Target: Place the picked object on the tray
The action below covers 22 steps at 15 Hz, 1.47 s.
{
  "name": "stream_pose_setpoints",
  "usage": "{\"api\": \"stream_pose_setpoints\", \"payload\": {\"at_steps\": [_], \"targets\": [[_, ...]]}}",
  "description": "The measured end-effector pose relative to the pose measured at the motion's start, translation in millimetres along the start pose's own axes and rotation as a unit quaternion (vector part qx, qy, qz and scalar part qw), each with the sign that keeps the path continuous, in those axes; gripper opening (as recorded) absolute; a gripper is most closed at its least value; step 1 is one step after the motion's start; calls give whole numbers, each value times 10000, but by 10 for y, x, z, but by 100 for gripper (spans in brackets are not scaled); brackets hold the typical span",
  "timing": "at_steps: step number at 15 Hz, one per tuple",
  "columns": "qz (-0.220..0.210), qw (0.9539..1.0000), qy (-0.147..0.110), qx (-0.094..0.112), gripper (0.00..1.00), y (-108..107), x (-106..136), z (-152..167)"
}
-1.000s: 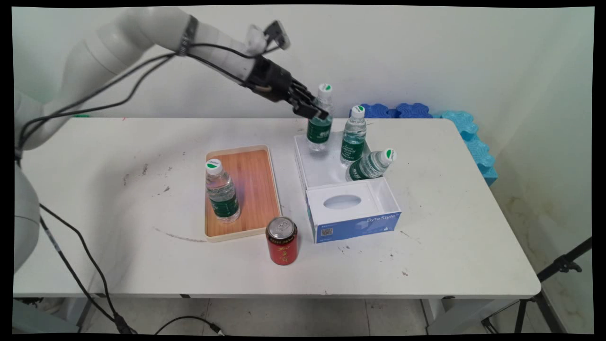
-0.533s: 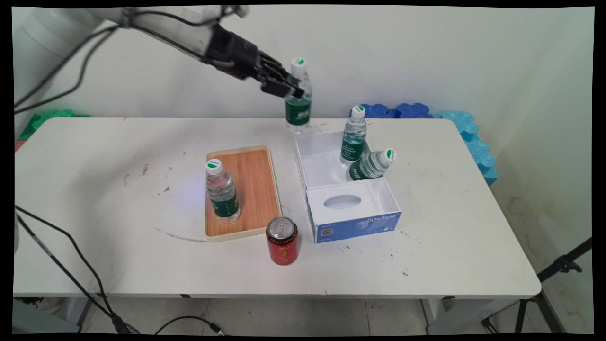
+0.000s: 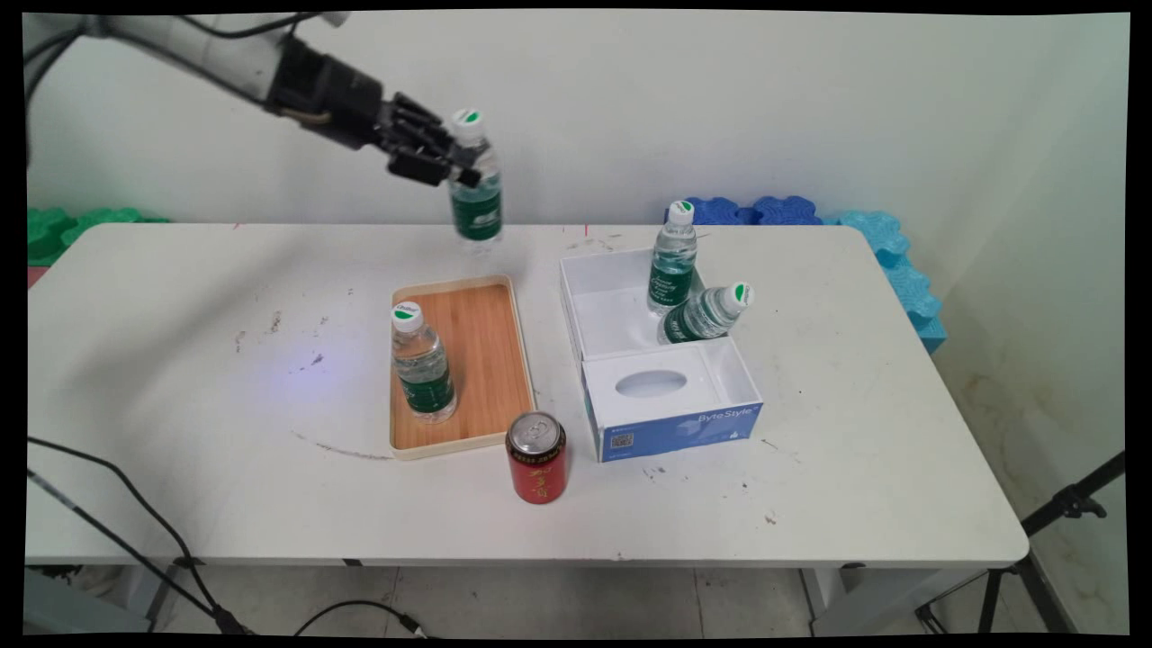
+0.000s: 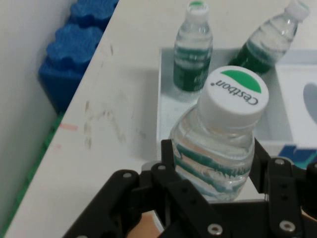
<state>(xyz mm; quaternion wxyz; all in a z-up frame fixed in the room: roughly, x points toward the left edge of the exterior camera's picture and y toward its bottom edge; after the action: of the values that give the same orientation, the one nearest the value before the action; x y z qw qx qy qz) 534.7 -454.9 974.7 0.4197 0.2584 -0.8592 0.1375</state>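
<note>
My gripper (image 3: 445, 160) is shut on a small water bottle (image 3: 474, 184) with a green label and a white cap, held high above the table's far side, behind the wooden tray (image 3: 477, 315). In the hand view the held water bottle (image 4: 218, 148) fills the gap between the fingers of my gripper (image 4: 213, 173), its cap towards the camera. A second water bottle (image 3: 420, 364) stands upright on the tray. In the open white box (image 3: 603, 310) one bottle (image 3: 672, 256) stands and another (image 3: 704, 313) leans against the box's right wall.
A red can (image 3: 536, 457) stands in front of the tray. The blue tissue-box lid (image 3: 670, 405) lies at the box's near end. Blue foam blocks (image 3: 810, 216) line the table's far right edge, green foam (image 3: 63, 220) the far left.
The gripper has lifted the bottle out of the white box and carried it up and to the left, from above the box to behind the tray.
</note>
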Motion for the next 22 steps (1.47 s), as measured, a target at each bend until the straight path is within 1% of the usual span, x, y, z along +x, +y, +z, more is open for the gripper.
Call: {"api": "stream_pose_setpoints", "payload": {"at_steps": [2, 5, 12, 15, 22], "targets": [[-107, 9999, -68, 45, 0, 7, -161, -70], [-396, 9990, -126, 143, 0, 16, -430, -116], [-902, 9954, -192, 262, 0, 72, -862, -30], [-1036, 9940, -198, 294, 0, 98, -998, 41], [-1123, 9929, -229, 313, 0, 156, -1203, 176]]}}
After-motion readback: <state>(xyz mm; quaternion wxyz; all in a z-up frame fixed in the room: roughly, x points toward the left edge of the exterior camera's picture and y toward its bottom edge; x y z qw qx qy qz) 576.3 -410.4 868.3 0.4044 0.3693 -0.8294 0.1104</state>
